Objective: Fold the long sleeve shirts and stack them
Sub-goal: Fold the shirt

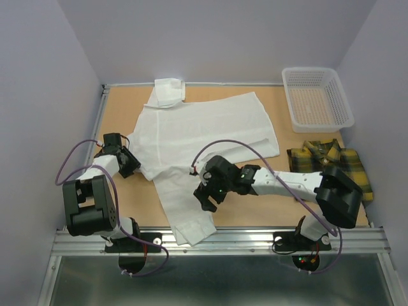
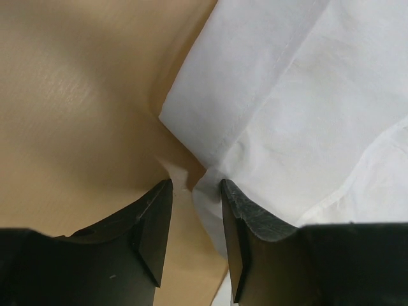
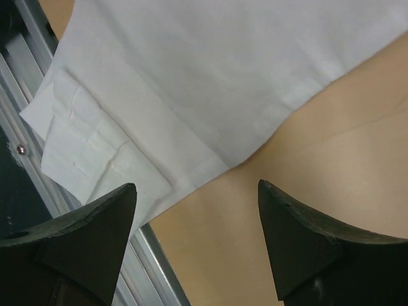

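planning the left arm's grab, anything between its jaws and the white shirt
Nothing visible does. The left gripper sits right at a corner of the white shirt, its jaws apart with the cloth edge at their tips, only the table beneath.

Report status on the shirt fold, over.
Left gripper partly closed at white shirt edge. Right gripper open, empty. Plaid shirt off right. Nothing blocking.

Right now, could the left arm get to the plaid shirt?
Probably not. The plaid shirt lies far to the right, partly under the right arm, which stretches across the way. The left hand sits at the white shirt's left edge, on the opposite side.
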`<action>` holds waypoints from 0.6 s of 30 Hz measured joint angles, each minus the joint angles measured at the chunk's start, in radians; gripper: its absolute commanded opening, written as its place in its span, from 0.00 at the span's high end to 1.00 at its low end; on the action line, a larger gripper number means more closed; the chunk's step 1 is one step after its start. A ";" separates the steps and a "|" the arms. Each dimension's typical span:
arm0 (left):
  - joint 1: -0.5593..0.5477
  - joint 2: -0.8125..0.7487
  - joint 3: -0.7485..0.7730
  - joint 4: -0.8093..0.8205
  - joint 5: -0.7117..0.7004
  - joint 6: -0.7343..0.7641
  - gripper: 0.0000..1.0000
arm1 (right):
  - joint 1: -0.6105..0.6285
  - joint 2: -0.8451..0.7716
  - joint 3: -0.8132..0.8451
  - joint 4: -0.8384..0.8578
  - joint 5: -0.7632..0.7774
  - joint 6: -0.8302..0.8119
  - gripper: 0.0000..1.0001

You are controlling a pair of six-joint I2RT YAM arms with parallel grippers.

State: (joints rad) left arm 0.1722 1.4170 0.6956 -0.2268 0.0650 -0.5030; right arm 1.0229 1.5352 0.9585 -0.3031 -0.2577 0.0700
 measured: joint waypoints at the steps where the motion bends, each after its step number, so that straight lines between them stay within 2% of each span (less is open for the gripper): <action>1: 0.000 0.001 0.000 0.002 -0.003 0.001 0.52 | 0.033 0.023 0.004 -0.008 0.008 -0.018 0.18; 8: 0.000 0.002 0.000 0.008 -0.013 0.006 0.52 | 0.186 0.116 0.038 -0.056 0.073 -0.122 0.19; 18: 0.000 0.003 0.000 0.018 -0.024 0.008 0.52 | 0.241 0.174 0.114 -0.075 0.089 -0.200 0.28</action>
State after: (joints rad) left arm 0.1719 1.4204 0.6956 -0.2089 0.0410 -0.4946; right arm 1.2636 1.7092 1.0721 -0.3779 -0.1684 -0.1299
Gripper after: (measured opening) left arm 0.479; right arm 0.748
